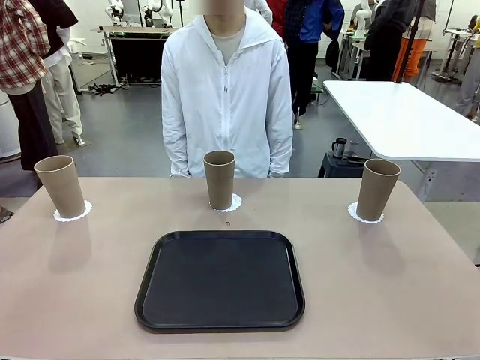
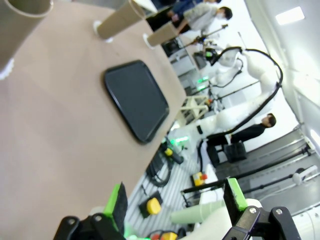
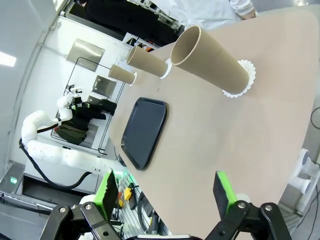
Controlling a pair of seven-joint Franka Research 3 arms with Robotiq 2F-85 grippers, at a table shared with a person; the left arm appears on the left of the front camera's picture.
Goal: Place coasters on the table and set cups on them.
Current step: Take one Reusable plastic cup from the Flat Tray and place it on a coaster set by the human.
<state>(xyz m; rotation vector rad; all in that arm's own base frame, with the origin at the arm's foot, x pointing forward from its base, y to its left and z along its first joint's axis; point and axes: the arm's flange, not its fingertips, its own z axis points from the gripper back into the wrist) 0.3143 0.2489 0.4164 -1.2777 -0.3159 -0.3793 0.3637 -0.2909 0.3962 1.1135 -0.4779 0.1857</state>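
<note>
Both my end effectors, left [image 2: 175, 202] and right [image 3: 167, 192], hang with fingers apart, holding nothing. All three cups [image 1: 220, 179] stand on coasters [image 1: 73, 213] across mid-frame; a careless sweep could topple them. The beige counter [image 1: 390, 285] also carries a black tray [image 1: 220, 280]; a busy lab fills the background.

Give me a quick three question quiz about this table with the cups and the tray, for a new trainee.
1. True or false: every cup stands on a coaster.
2. How many cups are on the table?
3. What lies nearest the robot's side? A) black tray B) the middle cup C) a mug

Key
1. True: the left cup, middle cup and right cup each stand upright on a coaster.
2. Three.
3. A, the empty black tray.
</note>
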